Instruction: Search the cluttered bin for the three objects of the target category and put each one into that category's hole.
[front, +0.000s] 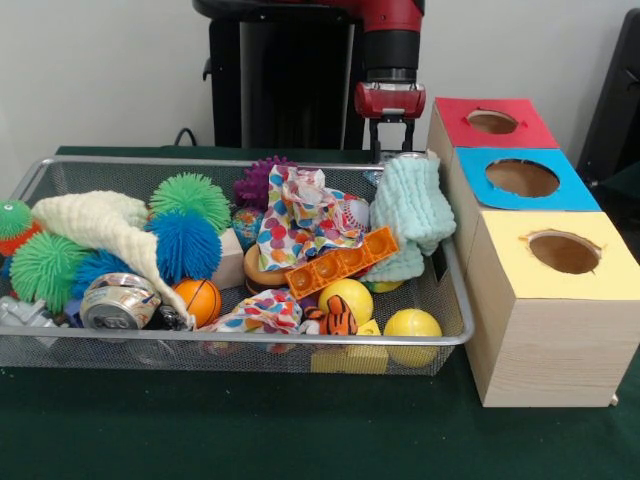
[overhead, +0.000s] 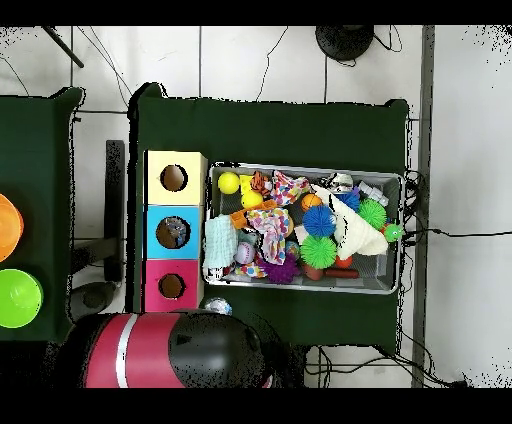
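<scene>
At the bin's far right corner, front view: end effector (front: 390, 137) is hanging just behind the wire bin (front: 250, 338), fingers parted, holding nothing. Target category isn't stated. Likely candidates are sitting in the bin: yellow balls (front: 412, 325) near right, hard and smooth, probably prone to rolling, best pinched across the middle; mint cloth (front: 412, 205) far right, soft and light, pinch a raised fold. Red (front: 492, 122), blue (front: 522, 178) and yellow (front: 565, 252) holes are lining up right of the bin. Lower layers are hiding under clutter.

Overhead view: bin (overhead: 303, 287) is sitting on the green surface (overhead: 270, 130). The arm's bulk (overhead: 170, 350) is covering the end effector, so its state can't be told here.
</scene>
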